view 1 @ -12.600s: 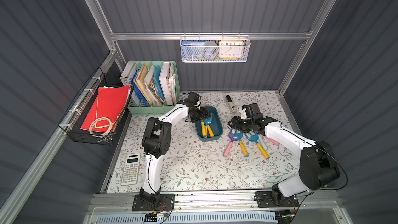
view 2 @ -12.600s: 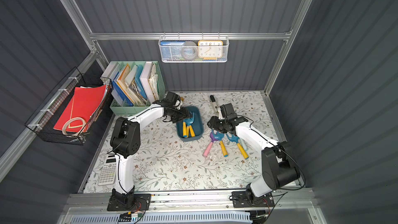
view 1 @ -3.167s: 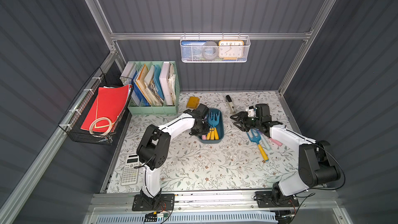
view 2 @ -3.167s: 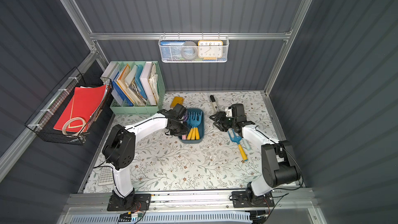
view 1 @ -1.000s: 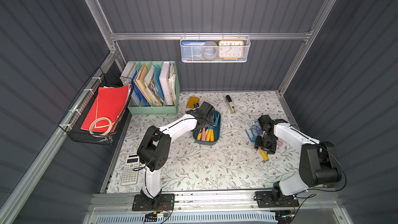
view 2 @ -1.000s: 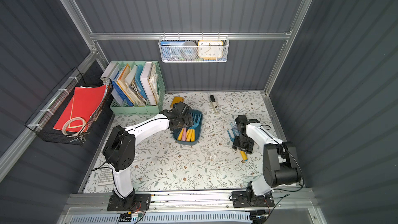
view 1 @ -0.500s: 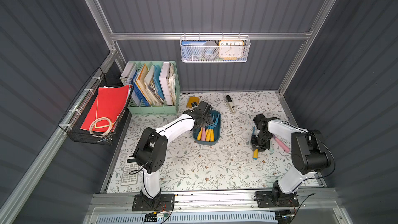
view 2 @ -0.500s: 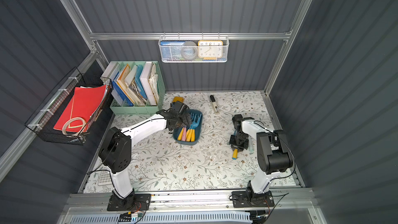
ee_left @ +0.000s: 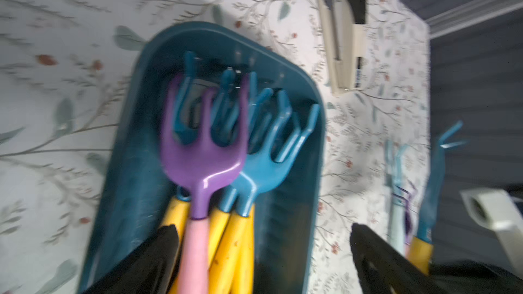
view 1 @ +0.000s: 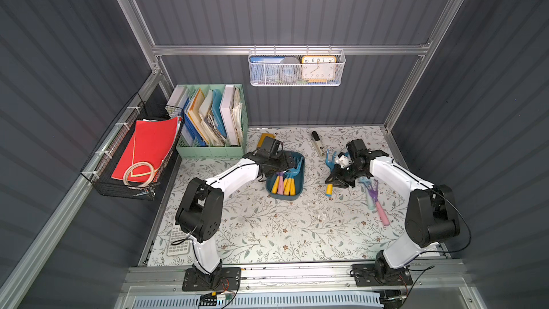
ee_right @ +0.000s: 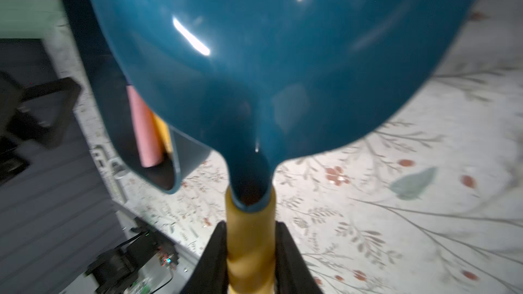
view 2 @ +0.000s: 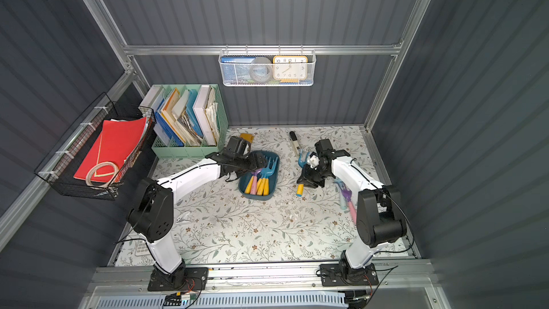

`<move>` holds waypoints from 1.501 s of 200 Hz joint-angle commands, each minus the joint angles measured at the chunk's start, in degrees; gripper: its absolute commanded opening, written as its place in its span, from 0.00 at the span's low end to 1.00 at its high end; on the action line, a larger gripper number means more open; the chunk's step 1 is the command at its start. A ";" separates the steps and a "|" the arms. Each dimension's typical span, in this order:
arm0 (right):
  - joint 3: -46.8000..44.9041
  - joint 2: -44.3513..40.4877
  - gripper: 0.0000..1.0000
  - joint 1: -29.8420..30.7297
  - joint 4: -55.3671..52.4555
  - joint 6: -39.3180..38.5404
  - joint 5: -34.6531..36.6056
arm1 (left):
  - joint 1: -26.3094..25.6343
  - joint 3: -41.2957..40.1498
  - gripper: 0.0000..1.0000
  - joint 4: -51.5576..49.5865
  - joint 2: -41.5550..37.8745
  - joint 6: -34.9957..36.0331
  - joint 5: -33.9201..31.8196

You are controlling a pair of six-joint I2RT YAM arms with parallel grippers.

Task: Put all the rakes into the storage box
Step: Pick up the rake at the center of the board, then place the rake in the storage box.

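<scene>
1. Right wrist view: the right gripper (ee_right: pixel 250 253) is clamped on the yellow handle of a blue rake (ee_right: pixel 283 66), lifted off the worktop (view 1: pixel 282 227).
2. Risk, I judge: the rake's short grip near its head could let it swing or slip.
3. Beyond, the box (view 1: pixel 299 187) already holds rakes; tines may snag.
4. The left gripper (ee_left: pixel 263 253) hangs wide apart over the box, possibly blocking entry.
</scene>
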 commanded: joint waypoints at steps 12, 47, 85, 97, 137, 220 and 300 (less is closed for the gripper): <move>-2.04 -1.86 0.16 -0.04 12.89 2.30 -21.64 | 1.97 -4.48 1.00 18.22 -0.77 -0.82 25.84; -0.84 -0.70 0.16 0.39 17.83 4.98 -31.41 | 1.97 -5.93 1.00 25.75 0.29 -2.55 37.15; 0.03 0.21 0.16 1.48 15.89 4.45 -30.67 | 1.90 -6.53 0.98 30.28 1.37 -5.41 41.63; 0.47 0.79 0.16 1.84 15.12 4.05 -30.56 | 1.93 -6.48 0.97 30.87 1.70 -5.93 41.79; 2.34 1.47 0.15 3.48 13.65 1.36 -31.61 | 0.83 -3.08 0.95 31.44 5.66 -7.04 43.58; 3.91 3.07 0.15 4.53 9.63 -0.07 -30.39 | -0.28 1.87 0.51 36.68 11.92 -12.44 45.77; 5.06 2.95 0.17 4.62 6.12 -1.18 -26.10 | -0.27 -0.97 0.14 42.09 11.63 -18.80 47.11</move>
